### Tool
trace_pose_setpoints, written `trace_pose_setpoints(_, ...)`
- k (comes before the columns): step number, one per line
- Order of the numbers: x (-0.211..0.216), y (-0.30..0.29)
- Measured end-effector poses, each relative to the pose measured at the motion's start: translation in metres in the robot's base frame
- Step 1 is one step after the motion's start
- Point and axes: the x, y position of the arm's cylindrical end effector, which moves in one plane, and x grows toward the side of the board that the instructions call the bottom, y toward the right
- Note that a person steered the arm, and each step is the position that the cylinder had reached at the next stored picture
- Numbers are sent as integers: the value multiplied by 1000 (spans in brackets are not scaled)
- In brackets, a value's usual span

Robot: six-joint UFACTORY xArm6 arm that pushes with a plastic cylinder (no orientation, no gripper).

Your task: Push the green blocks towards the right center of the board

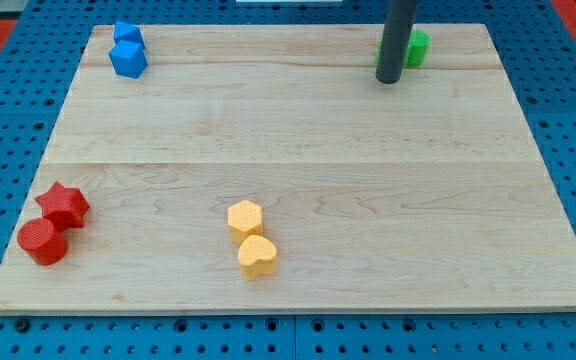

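Green blocks (416, 47) sit at the view's top right of the wooden board (298, 180), partly hidden behind the rod; their shapes and number cannot be made out. My tip (388, 79) rests on the board just below and left of the green blocks, touching or nearly touching them.
Two blue blocks (127, 50) stand together at the top left. A red star (64, 205) and a red cylinder (43, 241) sit at the bottom left. A yellow hexagon (245, 217) and a yellow heart (257, 256) sit at the bottom centre.
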Motion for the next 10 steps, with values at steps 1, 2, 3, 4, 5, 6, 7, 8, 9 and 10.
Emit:
trace_pose_setpoints(1, 11, 5)
trace_pose_setpoints(2, 34, 34)
trace_pose_setpoints(3, 19, 106)
trace_pose_setpoints(4, -7, 135)
trace_pose_setpoints(5, -38, 132)
trace_pose_setpoints(6, -58, 110)
trace_pose_setpoints(7, -64, 82)
trace_pose_setpoints(8, -69, 53)
trace_pose_setpoints(9, -71, 27)
trace_pose_setpoints(10, -71, -1)
